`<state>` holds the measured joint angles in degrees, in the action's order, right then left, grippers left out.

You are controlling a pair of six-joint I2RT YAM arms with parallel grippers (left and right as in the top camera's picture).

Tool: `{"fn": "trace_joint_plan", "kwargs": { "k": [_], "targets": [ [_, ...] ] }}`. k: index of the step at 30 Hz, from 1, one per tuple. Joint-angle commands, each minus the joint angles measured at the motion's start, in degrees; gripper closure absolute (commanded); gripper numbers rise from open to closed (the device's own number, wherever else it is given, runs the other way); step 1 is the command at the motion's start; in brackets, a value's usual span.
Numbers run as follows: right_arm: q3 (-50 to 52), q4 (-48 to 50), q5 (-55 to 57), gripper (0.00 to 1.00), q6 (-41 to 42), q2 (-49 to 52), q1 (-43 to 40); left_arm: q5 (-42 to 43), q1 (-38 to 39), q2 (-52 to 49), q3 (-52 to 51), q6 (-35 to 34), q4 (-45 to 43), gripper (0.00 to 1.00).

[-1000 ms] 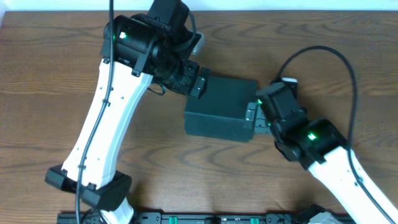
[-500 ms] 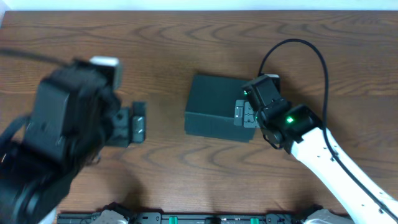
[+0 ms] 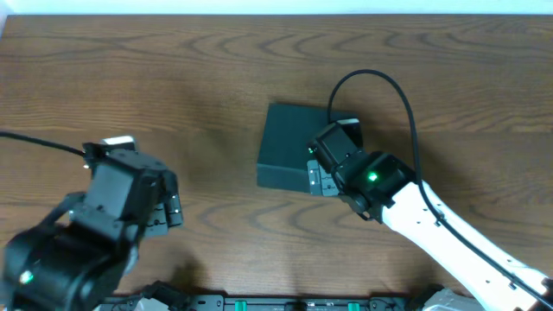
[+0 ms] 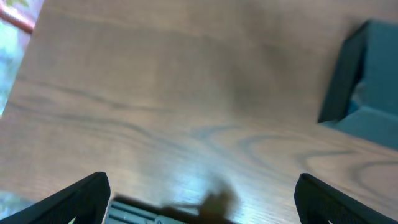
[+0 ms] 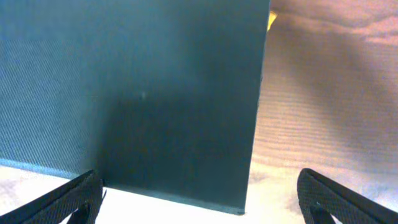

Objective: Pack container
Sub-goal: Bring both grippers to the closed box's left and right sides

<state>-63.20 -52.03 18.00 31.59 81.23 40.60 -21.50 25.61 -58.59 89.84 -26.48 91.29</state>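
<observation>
The dark green container (image 3: 287, 142) sits mid-table with its lid down. It fills the upper left of the right wrist view (image 5: 137, 93) and shows at the right edge of the left wrist view (image 4: 367, 81). My right gripper (image 3: 317, 178) is open and empty, hovering at the container's front right corner, with its fingers spread wide in its wrist view (image 5: 199, 196). My left gripper (image 3: 171, 208) is open and empty, high at the front left, well apart from the container; in its wrist view (image 4: 202, 202) it sees only bare wood.
A small yellow bit (image 5: 272, 22) peeks out past the container's far corner. The table's front rail (image 3: 285, 302) runs along the near edge. The right arm's black cable (image 3: 380, 82) arcs over the table behind the container.
The left arm has swung from the container's back left corner to the front left of the table. The right gripper has moved left along the container's front right side.
</observation>
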Motion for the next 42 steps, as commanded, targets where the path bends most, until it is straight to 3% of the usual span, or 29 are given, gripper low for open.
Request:
{"fn": "trace_joint_plan", "kwargs": {
  "k": [1, 17, 29, 34, 40, 42],
  "targets": [
    [0.63, -0.28, 1.97, 0.01, 2.03, 2.43, 0.50, -1.66, -0.09, -0.04, -4.83, -3.65, -2.23, 0.05],
    [5.97, 9.03, 4.70, 0.01, 3.72, 7.08, 0.42, 0.72, -0.09, -0.15, -10.34, -3.93, -11.98, 0.05],
    [5.99, 8.98, 6.21, 0.01, 3.69, 7.08, 0.09, 6.99, -0.09, -0.22, -22.32, -2.69, -16.44, 0.04],
    [5.99, 8.98, 6.25, 0.01, 3.72, 7.08, 0.09, 15.39, -0.09, -0.22, -29.57, -2.62, -24.15, 0.04],
    [5.99, 8.98, 6.73, 0.01, 3.72, 7.08, 0.07, 17.22, -0.07, -2.23, -37.48, -1.11, -32.72, 0.05],
    [5.99, 8.98, 7.34, 0.01, 3.72, 7.08, 0.07, 19.41, -0.07, -4.28, -39.15, 2.23, -35.23, 0.05]
  ]
}}
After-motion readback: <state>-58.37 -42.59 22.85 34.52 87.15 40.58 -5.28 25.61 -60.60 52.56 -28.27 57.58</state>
